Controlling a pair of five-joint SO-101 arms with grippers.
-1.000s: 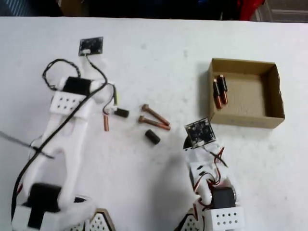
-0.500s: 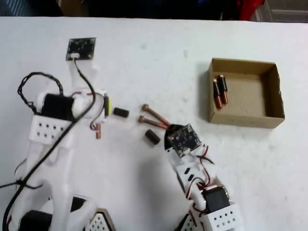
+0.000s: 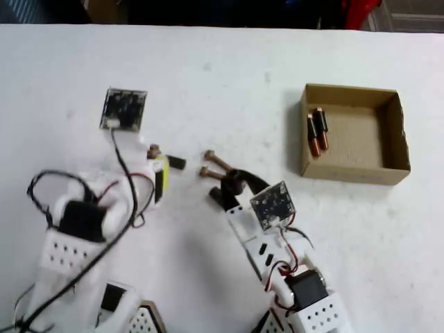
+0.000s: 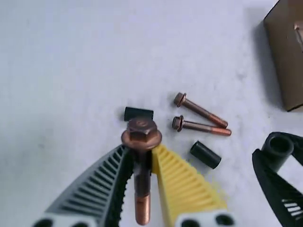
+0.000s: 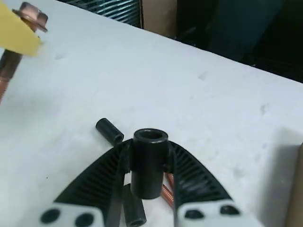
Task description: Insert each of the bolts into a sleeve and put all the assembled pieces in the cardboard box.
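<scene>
Seen from above, the cardboard box [image 3: 350,171] at the right of the table [image 3: 277,62] stood open. Two assembled pieces [image 3: 313,137] lay side by side against its left wall. The left wrist view caught just the box's outer corner.

That wrist view laid the loose parts out plainly. Two bolts [image 4: 202,110] lay close together at mid-table, with one sleeve [image 4: 138,113] to their left and a second sleeve [image 4: 205,154] nearer. From above, the nearer one sat half hidden under the right gripper [image 5: 147,150].

The left gripper [image 4: 140,150] was clamped on a third bolt [image 4: 141,135], whose head stuck out past the fingertips. The right gripper was closed around a third sleeve [image 5: 149,163], with its open bore facing the wrist camera.

The count came to three bolts and three sleeves outside the box — one of each held, two of each loose — and two assembled pieces inside.
</scene>
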